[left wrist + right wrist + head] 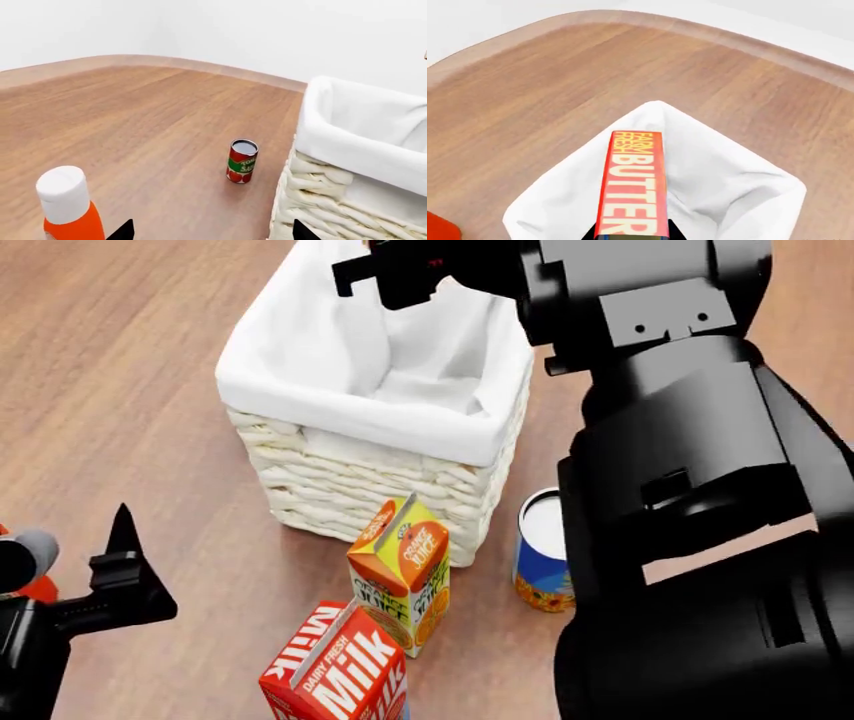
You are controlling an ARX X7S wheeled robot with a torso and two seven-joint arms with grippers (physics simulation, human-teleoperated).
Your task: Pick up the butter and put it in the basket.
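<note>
Item one, the butter (pixel 632 182): slim red box, lettered "FARM FRESH BUTTER" in yellow and white along its long face, clamped between the jaws of my right gripper (pixel 630 236) and held in the air directly above the open mouth of the basket (pixel 727 185), not touching the liner (only the right wrist view shows the box; in the head view my arm hides it). Item two, the basket (pixel 380 475): off-white woven wicker, white cloth liner folded over the rim, standing on the wooden table top. Item three, my right gripper (pixel 400 270) in the head view: black, over the basket's far end. Item four, orange-yellow carton (pixel 400 575), marked "ORANGE JUICE", standing upright just beside the basket's near wall. Item five, red and white carton (pixel 334 675), marked "MILK" and "DAIRY FRESH", nearer to me than the juice. Item six, blue can (pixel 541 555) with a white top, beside the basket's near right corner, partly behind my arm. Item seven, red and green can (pixel 241 161), label reading "TOM…", upright near the basket's side. Item eight, orange bottle (pixel 70 205) with a white cap. Item nine, my left gripper (pixel 127 570): low at my left, jaws apart and holding nothing.
</note>
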